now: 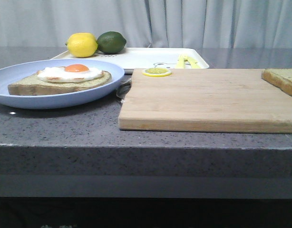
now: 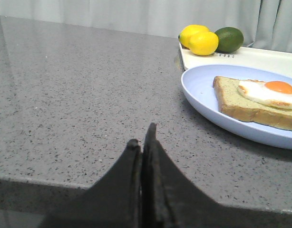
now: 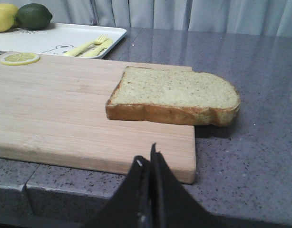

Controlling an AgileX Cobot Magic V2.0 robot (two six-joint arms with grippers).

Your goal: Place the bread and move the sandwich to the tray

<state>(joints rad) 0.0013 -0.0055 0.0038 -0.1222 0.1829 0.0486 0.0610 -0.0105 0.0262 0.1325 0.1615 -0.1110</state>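
The bread (image 3: 172, 95) is a thick pale speckled slice with a brown crust. It lies on the right end of the wooden cutting board (image 1: 208, 97) and overhangs its edge; it also shows in the front view (image 1: 284, 80). The sandwich (image 1: 65, 78) is a tan slice topped with a fried egg, on a round pale-blue plate (image 1: 22, 97) at the left; it also shows in the left wrist view (image 2: 260, 97). The white tray (image 1: 136, 58) lies behind. My left gripper (image 2: 142, 137) is shut and empty, low over the counter beside the plate. My right gripper (image 3: 147, 156) is shut and empty, before the board's near edge.
A lemon (image 1: 82, 44) and a lime (image 1: 111, 42) sit at the tray's far left. Yellow cutlery (image 1: 188, 61) lies on the tray's right side. A lemon slice (image 1: 156, 72) rests on the board's back edge. The grey stone counter (image 2: 79, 95) ends near the grippers.
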